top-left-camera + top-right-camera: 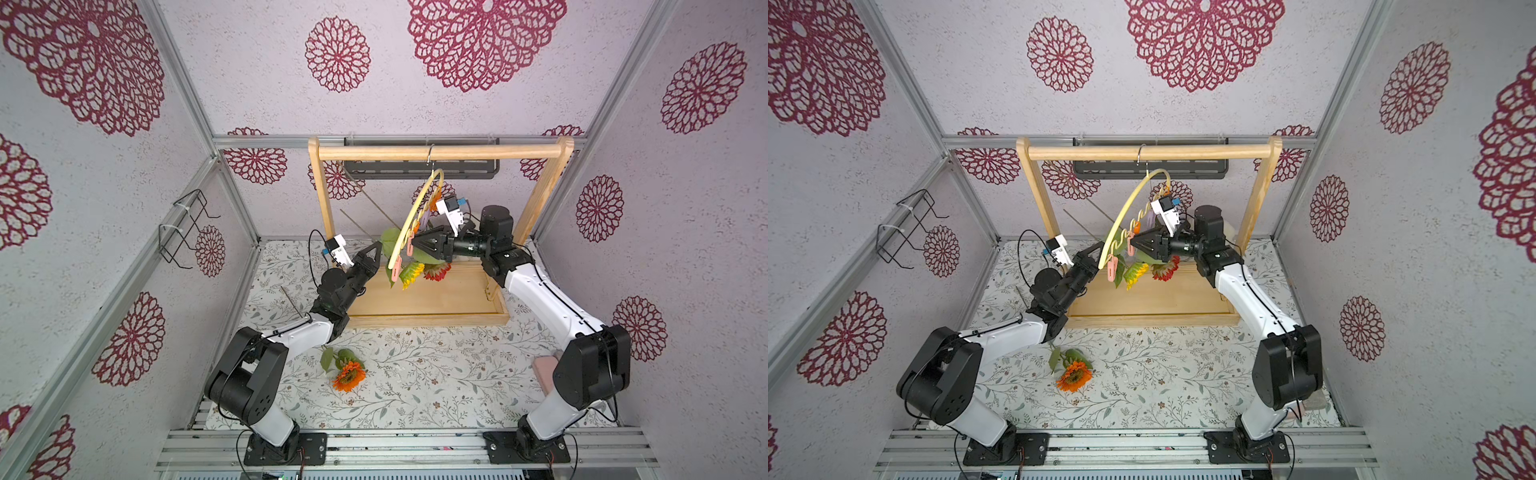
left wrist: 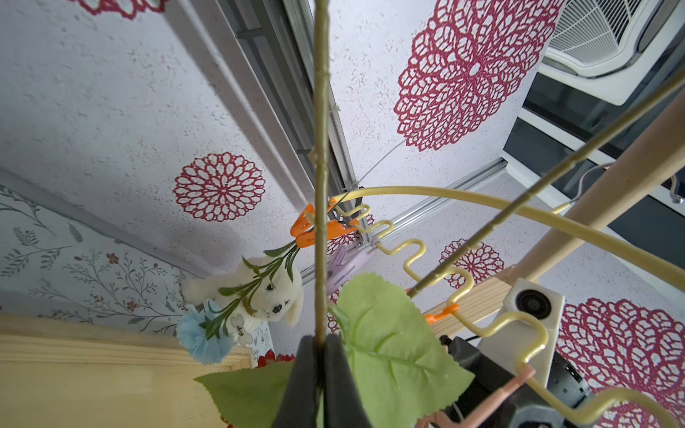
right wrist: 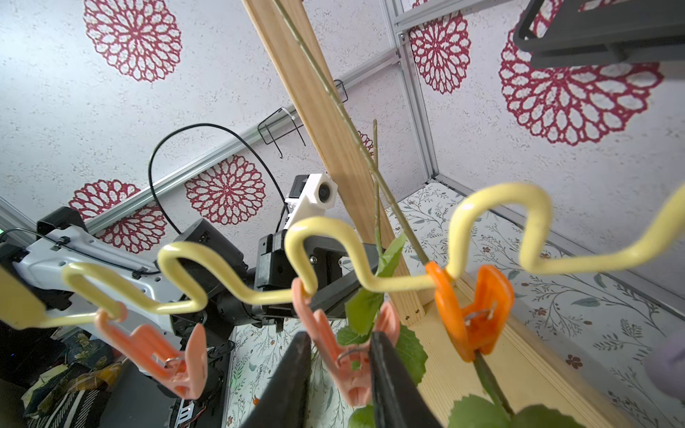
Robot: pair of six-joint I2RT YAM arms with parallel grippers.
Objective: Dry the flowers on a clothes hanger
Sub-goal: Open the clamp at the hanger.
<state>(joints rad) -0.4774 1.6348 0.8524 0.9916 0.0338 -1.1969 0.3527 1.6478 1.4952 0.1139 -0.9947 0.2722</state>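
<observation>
The pale yellow clothes hanger (image 1: 415, 212) (image 1: 1125, 208) hangs by its hook from the wooden rack's bar (image 1: 436, 151). My left gripper (image 1: 376, 249) (image 2: 321, 344) is shut on the yellow sunflower's stem (image 2: 321, 185), among its leaves. The sunflower bloom (image 1: 411, 274) hangs beside the red bloom (image 1: 437, 271). My right gripper (image 1: 413, 245) (image 3: 339, 339) is open, with its fingers on both sides of a pink clothespin (image 3: 352, 370), where the sunflower's stem and leaf sit. An orange clothespin (image 3: 470, 315) grips another stem. The light-blue carnation (image 2: 202, 339) hangs from an orange clothespin (image 2: 307, 229). The orange bloom (image 1: 349, 376) (image 1: 1074, 376) lies on the table.
The rack's wooden tray base (image 1: 428, 307) sits under the hanger, with uprights on both sides. A white plush toy (image 2: 267, 292) sits behind the carnation. A black wire holder (image 1: 187, 228) is on the left wall and a dark shelf (image 1: 419, 166) on the back wall.
</observation>
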